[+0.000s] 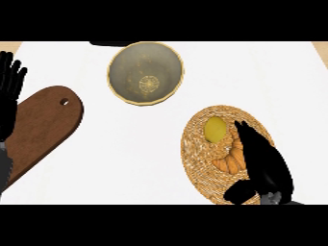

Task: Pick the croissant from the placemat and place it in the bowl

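A golden-brown croissant (230, 157) lies on a round woven placemat (197, 158) at the lower right, beside a yellow round fruit (215, 129). My right hand (264, 162) is over the croissant's right side with its fingers straight and pointing up the view; its thumb (242, 191) sticks out to the left below the croissant. The hand hides part of the croissant. A grey bowl with a tan rim (145, 72) stands at the top centre, up and left of the placemat. My left hand (2, 91) rests open at the left edge, fingers up.
A brown wooden cutting board (42, 129) with a hole in its handle lies at the left, beside my left forearm. The white counter (131, 153) runs between the board, the bowl and the placemat. A dark object (109, 43) shows at the top edge.
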